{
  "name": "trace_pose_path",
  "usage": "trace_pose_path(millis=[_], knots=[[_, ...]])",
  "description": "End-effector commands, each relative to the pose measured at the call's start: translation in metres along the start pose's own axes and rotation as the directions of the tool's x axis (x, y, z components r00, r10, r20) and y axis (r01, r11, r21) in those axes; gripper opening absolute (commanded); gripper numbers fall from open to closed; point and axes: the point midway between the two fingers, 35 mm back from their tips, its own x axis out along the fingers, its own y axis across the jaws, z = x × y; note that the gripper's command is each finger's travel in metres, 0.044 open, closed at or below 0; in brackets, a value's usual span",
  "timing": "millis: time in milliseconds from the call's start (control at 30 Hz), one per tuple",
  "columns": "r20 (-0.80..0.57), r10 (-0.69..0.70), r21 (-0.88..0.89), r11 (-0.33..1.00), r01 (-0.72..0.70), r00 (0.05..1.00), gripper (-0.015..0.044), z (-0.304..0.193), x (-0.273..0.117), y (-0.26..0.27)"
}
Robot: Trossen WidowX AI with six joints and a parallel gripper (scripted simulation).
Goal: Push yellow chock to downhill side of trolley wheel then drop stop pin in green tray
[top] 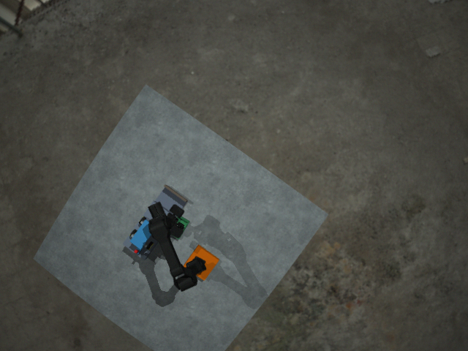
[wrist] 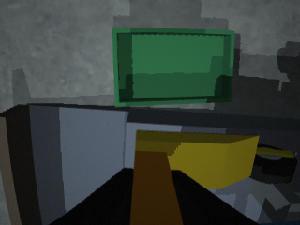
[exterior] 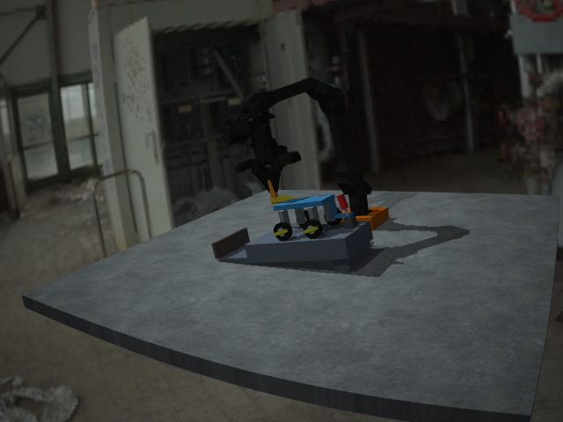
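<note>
My gripper (exterior: 272, 185) (wrist: 150, 179) is shut on the orange handle of the yellow chock (exterior: 282, 199) (wrist: 206, 157). It holds the chock in the air, over the ramp (top: 166, 199) (exterior: 296, 250) (wrist: 89, 150) in the wrist view. The arm hides it in the top view. The blue trolley (top: 140, 237) (exterior: 306, 201) stands on the ramp; one wheel (wrist: 274, 169) shows just right of the chock in the wrist view. The red-headed stop pin (top: 136, 251) (exterior: 341, 200) is at the trolley's uphill end. The green tray (top: 186, 220) (wrist: 173, 31) lies beside the ramp.
A brown end board (top: 175, 193) (exterior: 230, 243) (wrist: 10, 183) stands across the ramp's low end. The arm's orange base (top: 212, 260) (exterior: 380, 216) is on the tray's side of the ramp, towards the uphill end. The forearm passes above the trolley's side in the top view.
</note>
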Motion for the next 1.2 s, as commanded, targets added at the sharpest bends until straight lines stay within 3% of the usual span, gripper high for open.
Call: trace_pose_path(millis=[0, 400, 1167], knots=[[-0.004, -0.005, 0.010, 1.000, 0.005, 1.000, 0.0000, -0.011, 0.002, 0.001], [-0.005, -0.005, 0.010, 1.000, 0.005, 1.000, 0.0000, -0.026, 0.009, 0.002], [-0.005, -0.005, 0.010, 1.000, 0.005, 1.000, 0.0000, -0.027, 0.064, 0.002]])
